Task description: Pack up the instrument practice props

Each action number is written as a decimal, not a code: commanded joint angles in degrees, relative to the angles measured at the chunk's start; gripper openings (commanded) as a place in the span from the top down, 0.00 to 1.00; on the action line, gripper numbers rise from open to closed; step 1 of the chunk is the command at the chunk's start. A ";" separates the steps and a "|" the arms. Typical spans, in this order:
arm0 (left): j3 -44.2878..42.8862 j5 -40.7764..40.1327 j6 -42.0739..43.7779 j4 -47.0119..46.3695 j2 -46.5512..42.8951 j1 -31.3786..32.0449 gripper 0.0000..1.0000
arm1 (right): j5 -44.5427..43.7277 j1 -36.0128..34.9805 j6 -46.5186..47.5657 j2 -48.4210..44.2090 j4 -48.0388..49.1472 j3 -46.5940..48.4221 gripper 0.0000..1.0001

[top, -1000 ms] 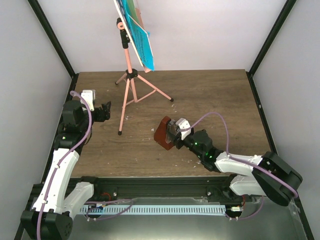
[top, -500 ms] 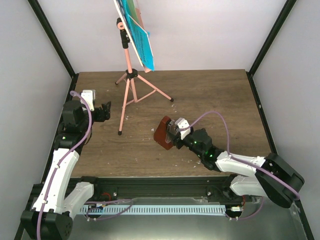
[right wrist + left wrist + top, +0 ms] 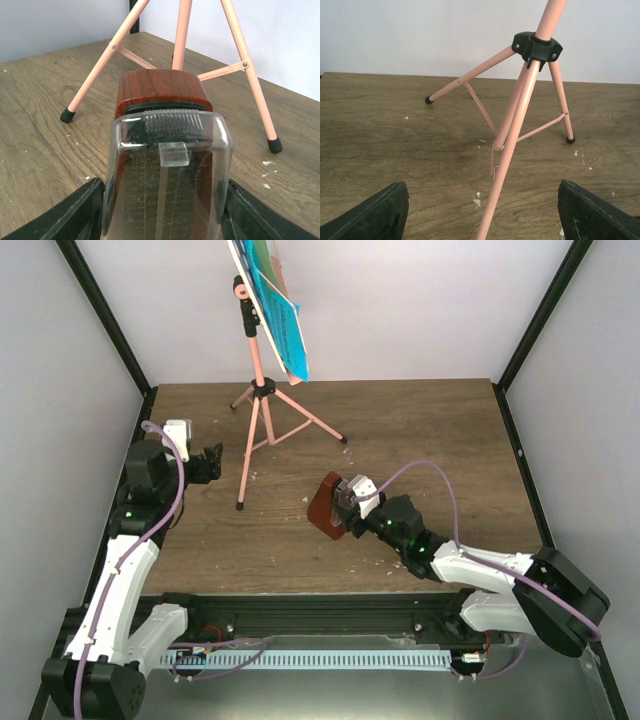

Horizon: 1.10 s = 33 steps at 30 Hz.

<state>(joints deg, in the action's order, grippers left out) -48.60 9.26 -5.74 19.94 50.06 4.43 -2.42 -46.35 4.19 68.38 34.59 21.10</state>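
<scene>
At far left, left end effector (image 3: 211, 462) well above the table (image 3: 440, 440), spread wide and empty, aimed at the near leg (image 3: 512, 150) of the pink music stand (image 3: 256, 350). Stand upright at the rear left of the table, blue and yellow sheet-music pages (image 3: 283, 330) on its desk.

Further right, metronome (image 3: 322, 506) near the table's middle, upright, clear cover (image 3: 167, 165) toward the wrist. Right end effector (image 3: 346, 508) opening at both sides of that cover, judging by the wrist view. Resting or lifted: cannot tell.

Likely step: letting go of the metronome. Best done by easing the fingers off the slick plastic, backing straight away, steering clear of the tripod feet (image 3: 274, 145) just beyond.
</scene>
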 commanded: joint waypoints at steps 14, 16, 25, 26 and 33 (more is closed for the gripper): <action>0.61 0.55 0.12 0.54 0.21 -0.30 0.17 | 0.29 -0.63 1.20 3.20 -6.88 2.90 0.36; 0.62 0.58 0.11 0.54 0.21 -0.30 0.17 | 0.22 -0.59 1.14 3.36 -6.95 3.09 0.35; 0.61 0.56 0.11 0.61 0.30 -0.26 0.17 | -0.34 -0.61 1.09 4.44 -7.30 4.03 0.28; 0.61 0.63 0.13 0.61 0.30 -0.29 0.17 | -0.46 -0.59 1.05 4.66 -7.48 4.18 0.27; 0.62 0.69 0.13 0.57 0.30 -0.30 0.17 | -0.99 -0.59 0.15 4.13 -7.00 3.85 0.13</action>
<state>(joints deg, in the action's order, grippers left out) -48.60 9.30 -5.74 20.29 50.41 4.43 -2.48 -46.35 4.93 72.93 27.83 23.24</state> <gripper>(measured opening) 0.828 0.847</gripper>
